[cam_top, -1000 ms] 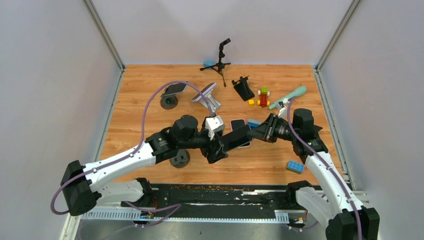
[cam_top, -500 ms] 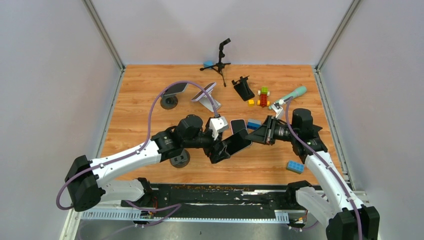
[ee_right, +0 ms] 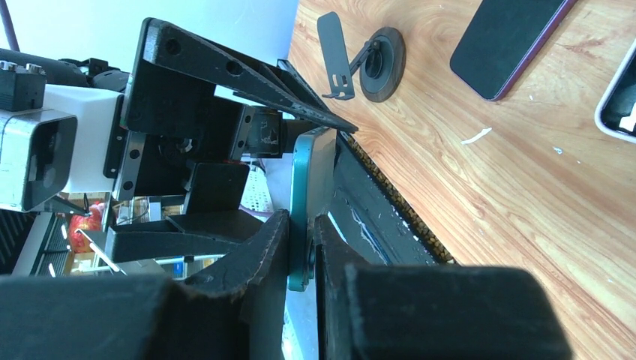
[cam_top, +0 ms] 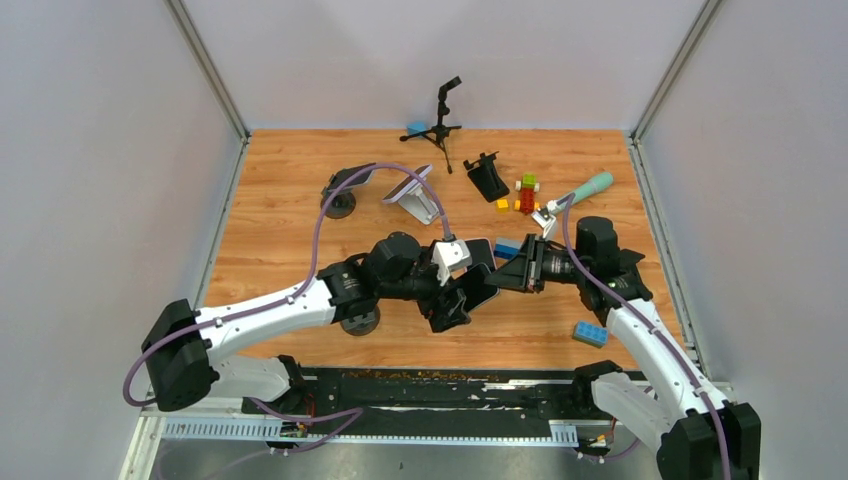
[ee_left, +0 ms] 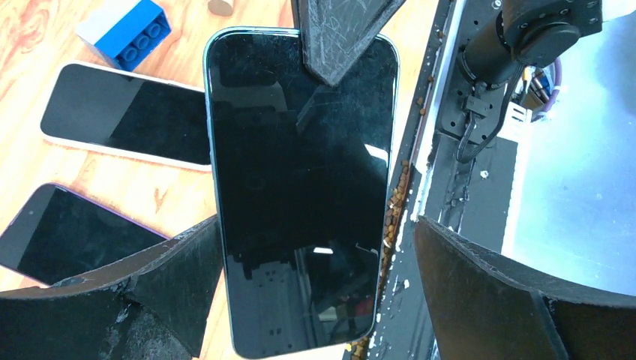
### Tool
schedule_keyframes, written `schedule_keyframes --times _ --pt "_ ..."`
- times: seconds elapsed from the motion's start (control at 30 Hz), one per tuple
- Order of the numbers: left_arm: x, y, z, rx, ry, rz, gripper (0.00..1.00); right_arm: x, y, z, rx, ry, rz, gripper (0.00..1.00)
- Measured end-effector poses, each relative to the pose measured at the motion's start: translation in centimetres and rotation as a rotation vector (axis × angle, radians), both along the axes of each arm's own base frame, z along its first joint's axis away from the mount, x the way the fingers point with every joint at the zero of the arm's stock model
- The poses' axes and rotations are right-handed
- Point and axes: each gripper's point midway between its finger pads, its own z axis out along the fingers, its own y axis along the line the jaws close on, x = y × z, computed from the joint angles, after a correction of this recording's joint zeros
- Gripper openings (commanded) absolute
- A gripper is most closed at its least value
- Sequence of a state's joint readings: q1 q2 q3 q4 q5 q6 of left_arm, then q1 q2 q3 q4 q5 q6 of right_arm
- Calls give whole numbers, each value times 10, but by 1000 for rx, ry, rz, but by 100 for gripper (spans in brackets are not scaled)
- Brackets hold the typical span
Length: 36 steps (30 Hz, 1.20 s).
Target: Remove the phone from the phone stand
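1. Overhead, shows a slim teal-edged phone with a black glass screen point(cam_top: 478, 287) held in the air over the near part of the wooden table point(cam_top: 270, 200), between both arms and well apart from the empty black round-based phone stand point(ee_right: 382, 52).
2. Shows the right gripper point(ee_right: 300, 244) pressed tight on the phone's far end, pinching it edge-on across front and back.
3. Shows the left gripper point(ee_left: 315, 247) spread around the phone's lower half, touching or nearly touching one long edge and clearly apart from the other.
4. Probably depends on that one narrow pinch on smooth glass, so could pivot or slide out.
5. Could drop onto the black metal rail point(ee_left: 450, 112), or onto the white-edged phone point(ee_left: 120, 112) and purple-edged phone point(ee_left: 67, 232) lying flat below, if let go before the left fingers shut.
6. Might also knock the phone askew by closing off-centre.
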<state>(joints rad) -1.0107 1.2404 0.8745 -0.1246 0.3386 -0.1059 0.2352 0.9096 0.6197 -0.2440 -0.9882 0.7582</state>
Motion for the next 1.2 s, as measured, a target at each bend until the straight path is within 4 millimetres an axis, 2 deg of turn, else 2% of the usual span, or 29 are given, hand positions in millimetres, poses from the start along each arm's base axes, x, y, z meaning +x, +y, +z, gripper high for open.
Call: schedule_keyframes --times 0.4,0.47,0.63,0.73,0.8,0.83,0.87,0.9,0.93,1.0,1.07,1.17,1.2 --pt "3 -5 -18 44 3 10 100 -2 7 -4 0 24 29 0" --pt "5 -5 -22 58 -4 18 95 -2 7 -5 0 29 30 0" --pt "10 -1 -27 88 -32 40 71 -1 8 -5 2 30 28 0" --pt "13 0 -28 100 -48 50 63 1 8 -6 0 32 27 0" --pt "14 1 -29 107 -50 58 52 1 9 -7 -1 38 29 0" --pt "14 2 -30 109 -50 60 40 2 9 -8 -2 38 30 0" --pt "15 2 -30 112 -51 63 25 2 10 -9 -3 40 30 3" --pt "15 2 -30 114 -52 65 18 2 10 -9 -3 42 30 10" --pt "15 3 -31 117 -51 67 6 2 10 -9 -4 44 30 16" --pt "14 3 -31 121 -49 68 0 3 10 -10 -6 47 30 34" --pt "15 4 -32 127 -45 70 0 3 10 -11 -5 53 29 54" --pt "15 8 -40 160 -33 81 0 5 10 -12 -9 51 20 74" --pt "15 9 -42 167 -31 87 0 6 10 -12 -14 50 14 76"
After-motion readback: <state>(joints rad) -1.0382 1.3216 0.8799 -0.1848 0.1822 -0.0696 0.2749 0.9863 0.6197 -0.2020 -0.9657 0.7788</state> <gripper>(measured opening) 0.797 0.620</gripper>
